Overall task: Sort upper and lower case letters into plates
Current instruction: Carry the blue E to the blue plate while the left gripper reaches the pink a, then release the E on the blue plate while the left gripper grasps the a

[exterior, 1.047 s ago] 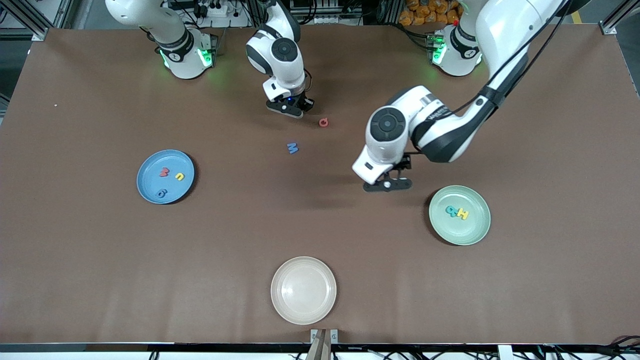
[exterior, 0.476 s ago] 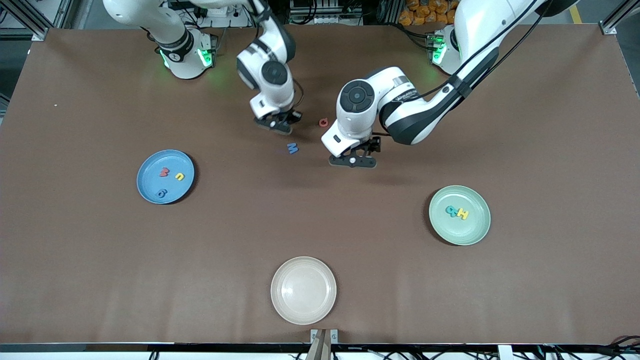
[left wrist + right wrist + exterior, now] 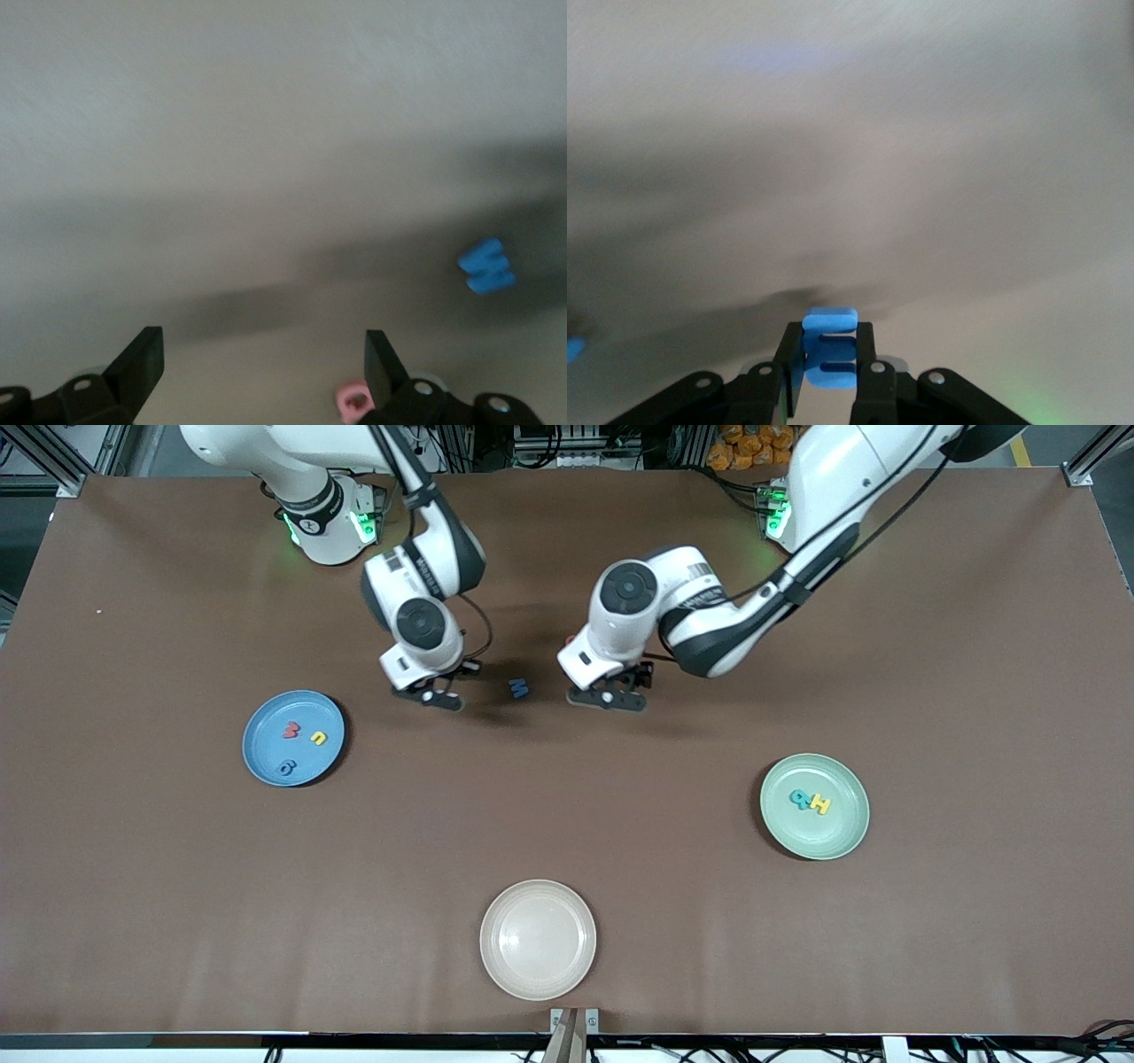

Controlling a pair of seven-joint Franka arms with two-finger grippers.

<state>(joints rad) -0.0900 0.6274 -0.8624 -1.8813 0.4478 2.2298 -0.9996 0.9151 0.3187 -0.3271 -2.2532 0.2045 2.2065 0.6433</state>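
Right gripper point(image 3: 440, 696) low over the table between the blue plate point(image 3: 257, 757) and a loose blue M point(image 3: 519, 688), jaws clamped on a blue letter point(image 3: 830, 347), left gripper point(image 3: 609, 698) just beside the M, jaws apart, green plate point(image 3: 784, 833) holding teal and yellow letters.

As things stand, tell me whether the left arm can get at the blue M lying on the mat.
Probably yes. The left gripper hangs open just beside the blue M with only bare mat between them. The right gripper, shut on a blue letter, is on the M's opposite flank, so watch for crowding.
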